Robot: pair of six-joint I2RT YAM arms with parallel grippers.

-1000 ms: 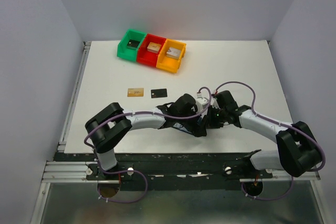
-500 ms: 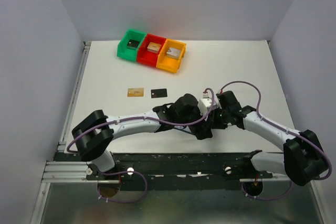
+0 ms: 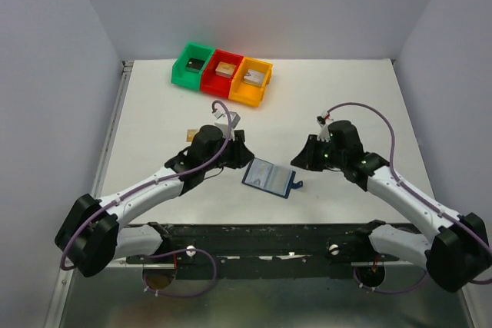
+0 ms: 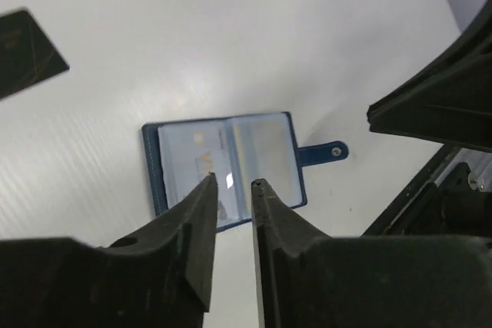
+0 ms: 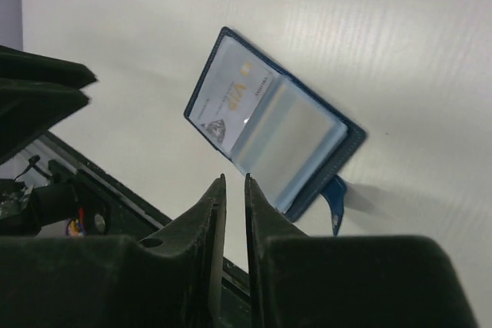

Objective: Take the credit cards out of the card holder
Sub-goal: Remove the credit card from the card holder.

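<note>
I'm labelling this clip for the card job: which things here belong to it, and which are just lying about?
Job:
card holder, lying open
VIP card, in its pocket
black card, already out

Lying about:
green bin
red bin
orange bin

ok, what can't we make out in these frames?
- Open navy-blue folding card holder: one pocket shows a pale VIP-printed card; the other is glare in both wrist views, contents unclear.
- Thin black card: cut by the left wrist view's edge; the left arm covers it from above.
- Tan-gold card: only a sliver beside that arm, top view.
- Green, red, orange plastic bins: contents too small, top view.
</note>
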